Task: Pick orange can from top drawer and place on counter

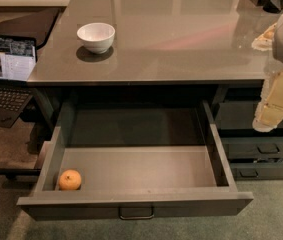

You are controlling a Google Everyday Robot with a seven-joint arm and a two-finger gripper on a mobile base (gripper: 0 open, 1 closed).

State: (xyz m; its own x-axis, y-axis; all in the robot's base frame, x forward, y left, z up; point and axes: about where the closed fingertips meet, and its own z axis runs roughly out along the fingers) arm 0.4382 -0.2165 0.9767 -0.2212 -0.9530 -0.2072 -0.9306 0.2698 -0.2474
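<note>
While gripper (271, 111) hangs right of the top drawer (181, 197), open and empty, orange waits front-left inside; reach comes next.

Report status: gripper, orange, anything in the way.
Gripper far right, above counter height. Orange in open top drawer, front-left corner. Nothing covering it.

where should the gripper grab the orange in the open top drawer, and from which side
Probably best from straight above, closing across the widest middle of the orange. It is a small round ball in the front-left corner of the top drawer, beside the left wall and front panel, which block a side approach. The gripper is off right, above counter height.
</note>
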